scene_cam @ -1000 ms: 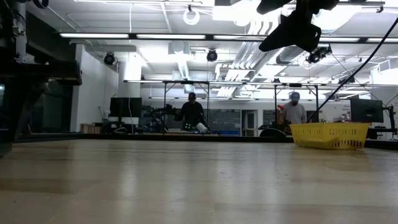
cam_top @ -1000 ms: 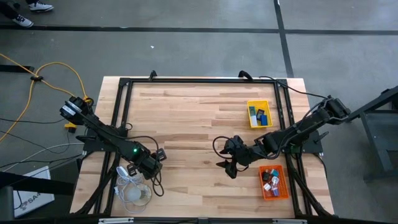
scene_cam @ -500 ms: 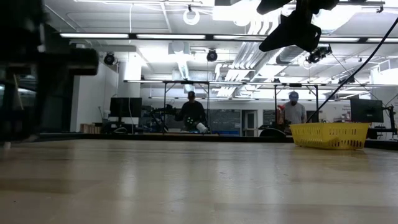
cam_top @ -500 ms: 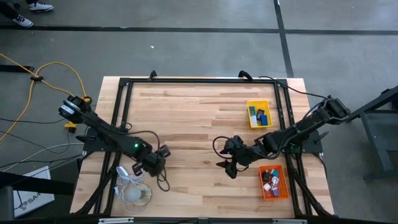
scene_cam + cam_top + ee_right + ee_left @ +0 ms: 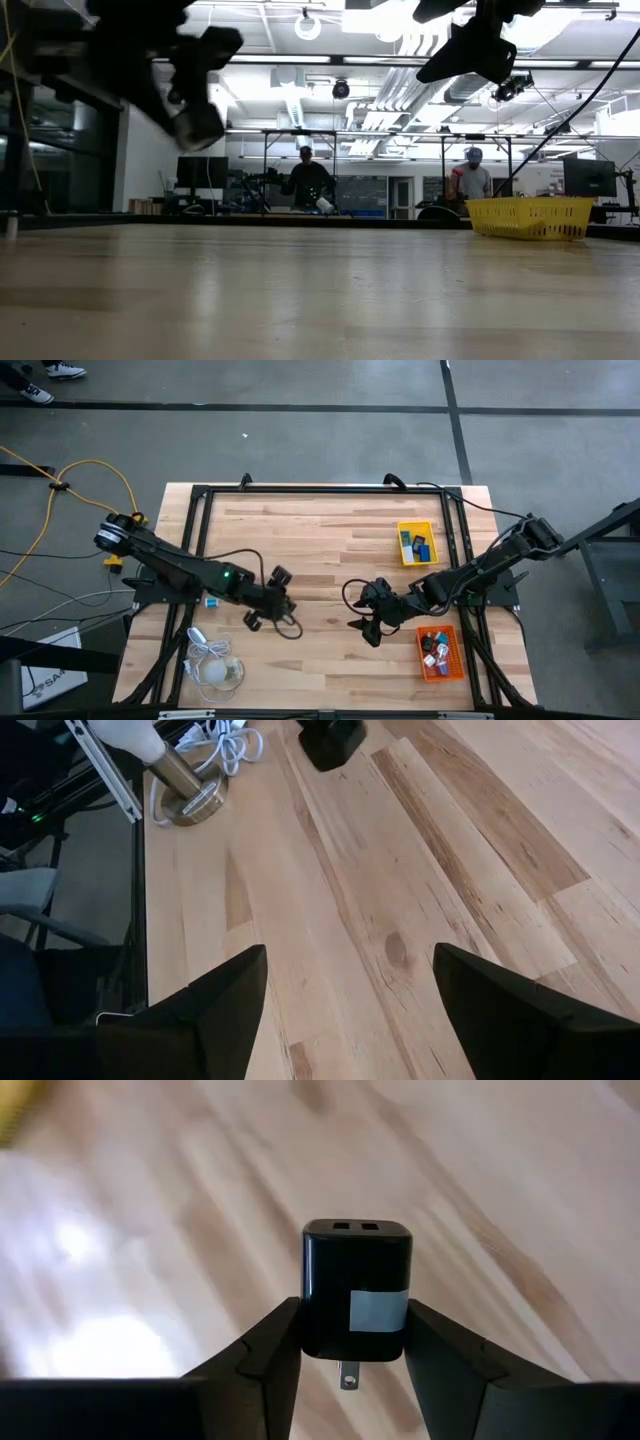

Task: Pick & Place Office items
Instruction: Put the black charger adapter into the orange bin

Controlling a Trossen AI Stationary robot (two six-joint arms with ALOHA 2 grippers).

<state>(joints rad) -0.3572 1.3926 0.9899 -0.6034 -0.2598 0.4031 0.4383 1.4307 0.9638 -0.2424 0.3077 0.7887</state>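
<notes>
Over the wooden table (image 5: 320, 550), a little toward nine o'clock from its centre, the left gripper (image 5: 268, 610) hangs above the boards with its fingers narrowed onto a black USB wall charger (image 5: 356, 1290). The left wrist view shows the grip plainly: the two dark fingers (image 5: 268, 1350) press the charger's flanks, its two ports face away from the wrist, a grey label sits on its top face, and a metal prong pokes out at the wrist end (nothing else is between the fingers). The low view shows this arm raised clear of the table top.

Just toward four o'clock from the table's centre waits the right gripper (image 5: 368, 622), its fingers (image 5: 210, 1000) spread wide with bare wood between them and nothing held.

At two o'clock lies the yellow tray (image 5: 416, 543), holding a few small dark and blue-green office items (image 5: 416, 545). At four o'clock, near the table's edge, the orange tray (image 5: 440, 653) carries more small pieces (image 5: 432, 645) in white, red, blue and black. At seven o'clock, well apart from both trays, sits the white bulb-like thing (image 5: 217, 672) with its coiled white cord (image 5: 200, 645).
</notes>
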